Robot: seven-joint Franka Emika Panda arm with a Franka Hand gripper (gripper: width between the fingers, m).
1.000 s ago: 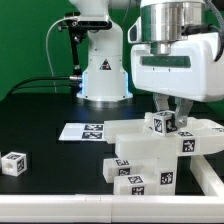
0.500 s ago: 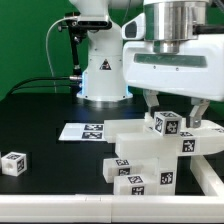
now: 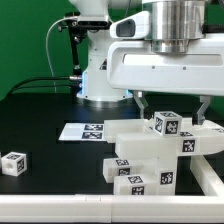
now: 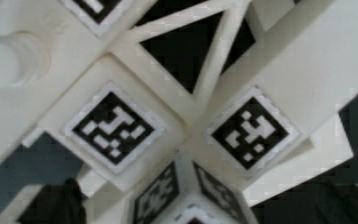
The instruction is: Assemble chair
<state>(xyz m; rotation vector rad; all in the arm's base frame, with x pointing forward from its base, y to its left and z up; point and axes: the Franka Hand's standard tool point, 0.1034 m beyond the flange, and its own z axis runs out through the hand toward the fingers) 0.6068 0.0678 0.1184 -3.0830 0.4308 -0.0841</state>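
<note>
The partly built chair (image 3: 150, 152) stands at the exterior view's right: stacked white blocky parts with black-and-white tags. A tagged cube (image 3: 168, 124) sits on top of it. My gripper (image 3: 172, 103) hangs just above that cube, open and empty, its fingers (image 3: 140, 100) spread to either side and clear of it. In the wrist view the tagged cube (image 4: 176, 135) shows at the bottom edge, with the X-braced frame (image 4: 194, 40) beyond it and my dark fingertips (image 4: 48, 205) at the corners. A loose tagged cube (image 3: 13, 163) lies at the exterior view's far left.
The marker board (image 3: 85, 131) lies flat on the black table behind the chair. The arm's white base (image 3: 103, 75) stands at the back with cables. A green wall is behind. A white rail runs along the bottom.
My gripper has opened over the top cube. The cube stays on the chair.
</note>
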